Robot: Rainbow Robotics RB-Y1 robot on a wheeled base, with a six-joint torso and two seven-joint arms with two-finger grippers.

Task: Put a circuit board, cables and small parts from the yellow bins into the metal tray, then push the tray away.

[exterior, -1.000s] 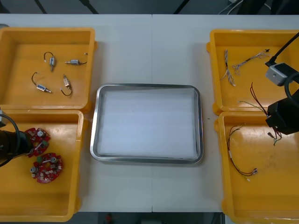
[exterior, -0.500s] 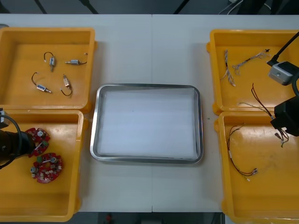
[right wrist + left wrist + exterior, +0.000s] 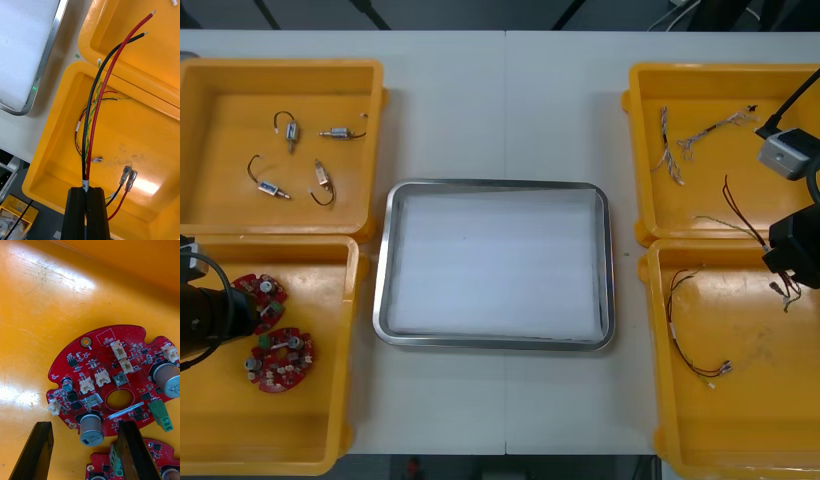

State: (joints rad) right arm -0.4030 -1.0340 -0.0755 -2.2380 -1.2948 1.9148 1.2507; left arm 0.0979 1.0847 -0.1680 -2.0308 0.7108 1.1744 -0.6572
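Snag risk: right gripper [image 3: 86, 192], at far right, pinches a red-and-black cable [image 3: 96, 93] over the lower-right yellow bin [image 3: 658, 350]; trailing ends may catch the bin wall short of the centre metal tray [image 3: 498, 185]; left gripper [image 3: 84, 425], fingers [image 3: 37, 450] spread, hovers over a circuit board [image 3: 112, 378], lower left.

A light tabletop [image 3: 450, 120] is seen, crossed from its far edge to its near edge by a thin seam [image 3: 505, 110]. A small green mark [image 3: 77, 56] is found on its surface. Beyond the far edge a dark area [image 3: 480, 12] is shown, and below the tabletop's edge a small yellow box [image 3: 13, 212] of loose items is glimpsed.
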